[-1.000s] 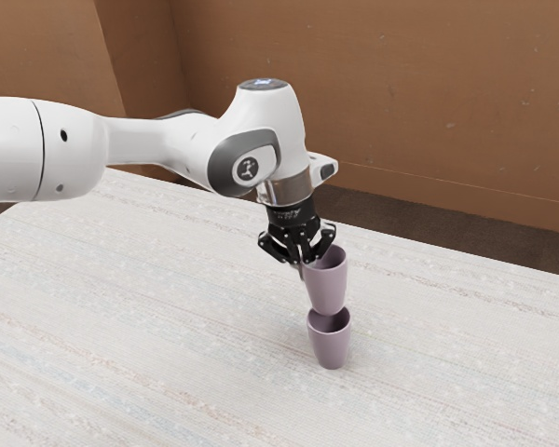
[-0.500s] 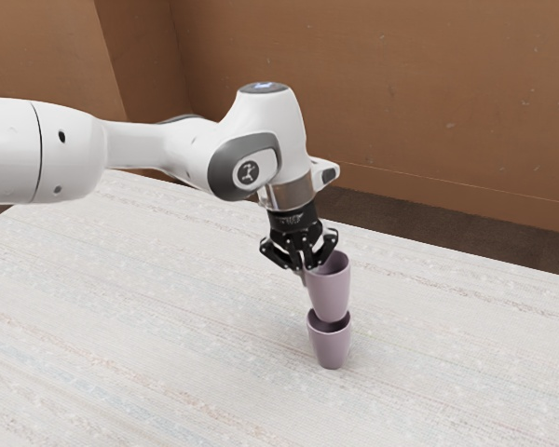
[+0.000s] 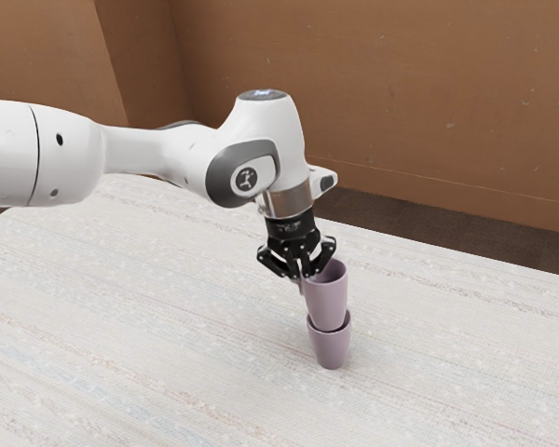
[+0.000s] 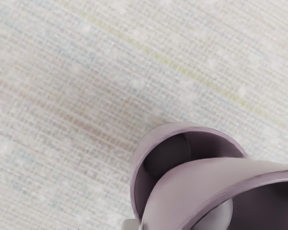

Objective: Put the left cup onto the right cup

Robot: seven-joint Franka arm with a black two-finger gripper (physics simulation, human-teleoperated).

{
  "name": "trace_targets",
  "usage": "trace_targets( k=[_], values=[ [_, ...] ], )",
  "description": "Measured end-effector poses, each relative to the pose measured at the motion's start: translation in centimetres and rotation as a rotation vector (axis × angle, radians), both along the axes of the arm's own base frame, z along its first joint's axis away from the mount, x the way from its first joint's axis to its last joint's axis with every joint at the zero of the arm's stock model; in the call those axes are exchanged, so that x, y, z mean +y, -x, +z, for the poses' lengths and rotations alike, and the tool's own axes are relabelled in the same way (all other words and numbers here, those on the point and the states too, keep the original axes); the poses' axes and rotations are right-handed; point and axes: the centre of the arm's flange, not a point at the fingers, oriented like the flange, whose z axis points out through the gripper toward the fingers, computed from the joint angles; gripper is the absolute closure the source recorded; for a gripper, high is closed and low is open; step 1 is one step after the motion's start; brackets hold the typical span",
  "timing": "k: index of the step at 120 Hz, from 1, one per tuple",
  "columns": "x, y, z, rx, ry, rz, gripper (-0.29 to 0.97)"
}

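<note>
Two mauve cups stand stacked near the middle of the table. The upper cup [image 3: 325,293] leans slightly and its base sits inside the lower cup [image 3: 329,343], which rests upright on the table. My black gripper [image 3: 303,271] is shut on the upper cup's rim, on the side toward the exterior view's left. In the wrist view the held upper cup [image 4: 230,191] looms close under my hand, and the lower cup's rim [image 4: 149,158] shows around and behind it.
The pale woven tabletop [image 3: 121,317] spreads wide on all sides of the cups. A brown wall [image 3: 401,84] rises behind the table's far edge.
My gripper has lowered with the upper cup, whose base has sunk deeper into the lower cup. The lower cup has stayed in place.
</note>
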Motion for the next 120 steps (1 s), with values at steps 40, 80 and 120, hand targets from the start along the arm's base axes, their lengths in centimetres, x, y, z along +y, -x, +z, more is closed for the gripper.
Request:
trace_targets(
  k=[40, 80, 120],
  values=[
    [0.0, -0.1, -1.0, -0.015, -0.001, 0.003, 0.78],
    [0.0, -0.2, -1.2, -0.035, 0.004, 0.003, 0.41],
    [0.0, 0.0, -0.9, -0.045, 0.003, -0.002, 0.09]
  ],
)
